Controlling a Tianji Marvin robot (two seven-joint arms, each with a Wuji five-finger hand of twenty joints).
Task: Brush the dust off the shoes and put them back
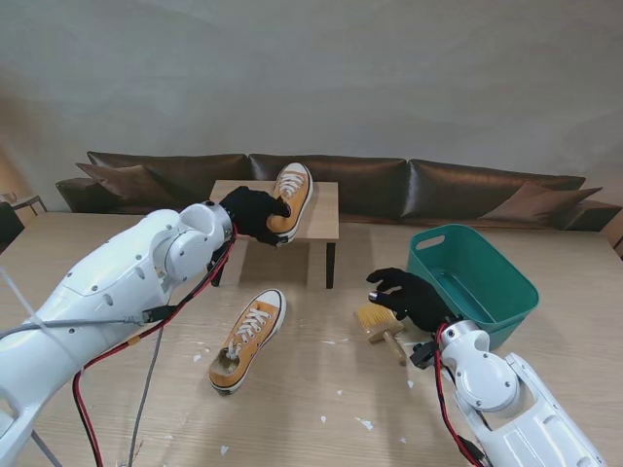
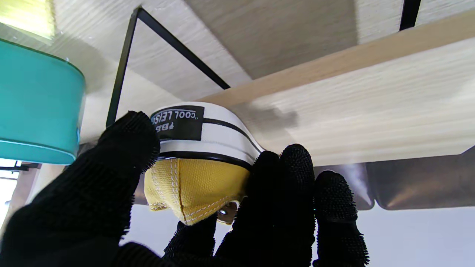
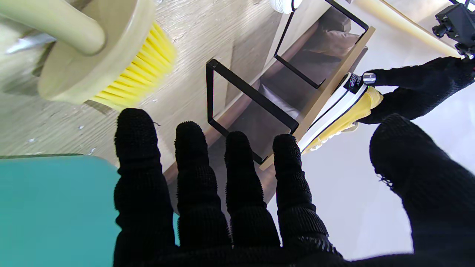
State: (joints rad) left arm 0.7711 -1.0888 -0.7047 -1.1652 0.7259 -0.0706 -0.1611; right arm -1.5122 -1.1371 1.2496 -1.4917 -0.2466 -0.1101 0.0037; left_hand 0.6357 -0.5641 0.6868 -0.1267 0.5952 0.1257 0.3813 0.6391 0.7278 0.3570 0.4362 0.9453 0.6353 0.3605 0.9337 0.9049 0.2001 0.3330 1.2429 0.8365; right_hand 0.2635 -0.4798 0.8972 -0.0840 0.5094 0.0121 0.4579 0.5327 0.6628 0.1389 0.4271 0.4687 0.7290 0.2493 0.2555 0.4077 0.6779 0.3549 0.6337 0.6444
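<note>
L hand (image 2: 222, 207) grips yellow shoe (image 2: 196, 185) heel, sole on shelf (image 2: 352, 118).

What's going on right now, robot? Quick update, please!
Left hand gripping shoe on small stand. Right hand open over brush. Second shoe waits on table. Nothing blocking.

shoe (image 2: 193, 185): yellow canvas, seemingly | rack (image 1: 321, 209): matt wood | basin (image 1: 487, 277): smooth plastic

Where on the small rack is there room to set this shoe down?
The small wooden rack is bare on its left half, beside the yellow canvas shoe gripped by the left hand. Its right part is taken by that shoe and hand.
</note>
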